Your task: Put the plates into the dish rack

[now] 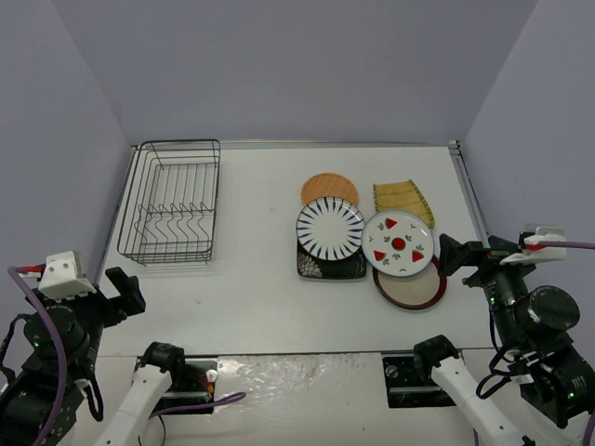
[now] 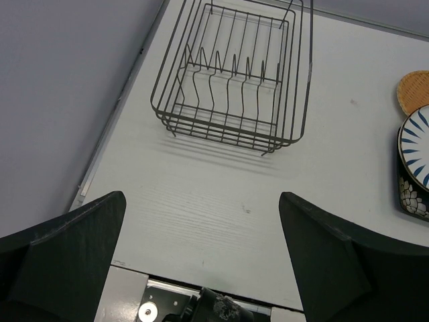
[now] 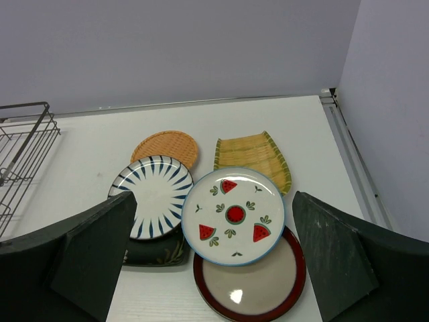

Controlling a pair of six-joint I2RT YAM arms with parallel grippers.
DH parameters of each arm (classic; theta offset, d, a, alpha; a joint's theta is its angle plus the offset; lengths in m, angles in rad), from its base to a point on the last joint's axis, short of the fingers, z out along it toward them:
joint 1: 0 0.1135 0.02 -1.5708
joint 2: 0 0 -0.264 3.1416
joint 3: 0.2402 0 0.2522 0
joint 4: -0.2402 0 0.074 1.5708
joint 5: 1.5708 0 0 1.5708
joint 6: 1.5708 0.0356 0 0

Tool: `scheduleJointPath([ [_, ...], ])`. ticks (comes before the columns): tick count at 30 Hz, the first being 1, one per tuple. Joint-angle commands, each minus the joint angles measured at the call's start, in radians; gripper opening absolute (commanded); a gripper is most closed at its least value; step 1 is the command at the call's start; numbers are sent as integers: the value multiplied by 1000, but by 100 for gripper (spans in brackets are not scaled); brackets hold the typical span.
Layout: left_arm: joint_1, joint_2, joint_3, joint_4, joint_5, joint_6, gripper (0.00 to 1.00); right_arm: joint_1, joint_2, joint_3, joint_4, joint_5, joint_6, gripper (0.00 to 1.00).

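The black wire dish rack (image 1: pixel 172 200) stands at the far left with nothing in it; it also shows in the left wrist view (image 2: pixel 234 74). Six plates lie overlapping at centre-right: orange round (image 1: pixel 329 189), yellow-green oblong (image 1: pixel 403 199), radial-striped (image 1: pixel 329 228), watermelon (image 1: pixel 398 243), dark square (image 1: pixel 331 267), red-rimmed cream (image 1: pixel 411 288). The right wrist view shows them too: watermelon plate (image 3: pixel 233 215), striped plate (image 3: pixel 154 194), red-rimmed plate (image 3: pixel 251 288). My left gripper (image 2: pixel 201 221) is open and empty, near the table's front left. My right gripper (image 3: pixel 214 228) is open and empty, above the plates' near right side.
Grey walls close the table on the left, back and right. A raised rail (image 1: pixel 469 200) runs along the right edge. The arm bases (image 1: pixel 177 372) sit at the front edge. Bare white tabletop (image 1: pixel 256 279) lies between the rack and the plates.
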Motion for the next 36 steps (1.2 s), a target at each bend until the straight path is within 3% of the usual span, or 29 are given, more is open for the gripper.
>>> scheduleJointPath([
  [1, -1, 83, 8, 49, 29, -36, 97, 7, 116, 41, 26, 12, 111, 100],
  [6, -1, 147, 7, 64, 129, -51, 97, 7, 215, -2, 62, -67, 205, 100],
  [15, -1, 312, 0, 184, 306, -73, 97, -30, 429, -266, 208, -68, 425, 100],
  [19, -1, 321, -43, 236, 348, -65, 97, -184, 456, -398, 278, -223, 472, 100],
  [21, -1, 337, -79, 253, 368, -64, 97, -396, 493, -513, 342, -405, 503, 100],
  [24, -4, 355, -88, 251, 386, -70, 97, -553, 539, -600, 433, -549, 501, 100],
  [31, -32, 331, -128, 271, 417, -84, 97, -688, 527, -693, 538, -561, 516, 99],
  [36, -48, 320, -167, 290, 430, -90, 97, -745, 548, -781, 691, -619, 563, 93],
])
